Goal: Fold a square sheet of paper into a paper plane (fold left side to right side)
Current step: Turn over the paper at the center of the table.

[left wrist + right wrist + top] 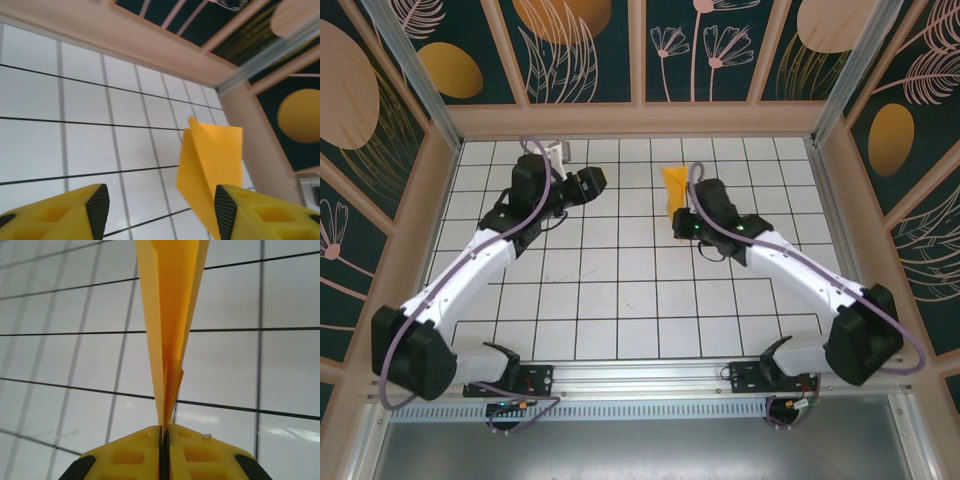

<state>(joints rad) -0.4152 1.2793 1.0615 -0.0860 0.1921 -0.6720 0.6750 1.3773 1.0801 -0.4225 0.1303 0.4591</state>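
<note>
R claw [164,434] pinches paper plane [169,315]; far end cut off.

Looks like a robotics lab test cell rather than a home or a shop. Boxed in on three sides by wood-framed wall panels [580,40] painted with leaves and orange ovals, with aluminium posts [412,75] at the far corners. Floored with a white surface [620,300] ruled in a black grid. Fitted along the near edge with a metal rail [650,388] carrying two cabled arm bases [515,378].
</note>
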